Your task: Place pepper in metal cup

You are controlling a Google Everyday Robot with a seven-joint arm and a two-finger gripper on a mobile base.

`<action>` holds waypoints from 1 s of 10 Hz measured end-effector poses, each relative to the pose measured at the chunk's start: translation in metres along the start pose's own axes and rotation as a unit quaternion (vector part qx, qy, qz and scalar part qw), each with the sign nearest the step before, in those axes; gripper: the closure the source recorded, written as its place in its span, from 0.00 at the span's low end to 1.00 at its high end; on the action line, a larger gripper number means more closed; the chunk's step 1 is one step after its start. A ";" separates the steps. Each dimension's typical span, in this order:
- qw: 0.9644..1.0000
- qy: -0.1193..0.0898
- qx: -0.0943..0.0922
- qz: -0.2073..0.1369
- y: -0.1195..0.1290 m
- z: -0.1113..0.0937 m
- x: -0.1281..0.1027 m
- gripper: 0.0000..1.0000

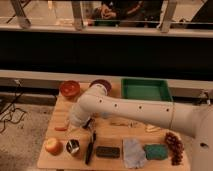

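Gripper (90, 148): dark, pointing down above the table; whether it is open or closed, cannot tell.
Pepper (61, 127): held in the gripper, above the table (115, 137), left of the arm's (125, 111) bend, behind the cup and apart from it.
Cup (73, 147): upright, between the apple (53, 146) and the black knife; inside dark (contents not readable).
Red-brown bowl (70, 88): back left, only its own colour shows inside.
Purple bowl (103, 83): just right of it, partly behind the arm.
Green bin (146, 90): back right, bare floor showing.
Front row, right of the black knife: black block (108, 151), grey cloth (134, 152), green sponge (156, 151), grapes (174, 146).
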 end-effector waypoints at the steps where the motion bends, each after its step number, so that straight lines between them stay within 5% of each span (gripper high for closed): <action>1: 1.000 0.000 0.000 0.000 0.000 0.000 0.000 0.96; 10: 0.999 0.012 -0.034 0.009 0.049 -0.001 0.002 0.96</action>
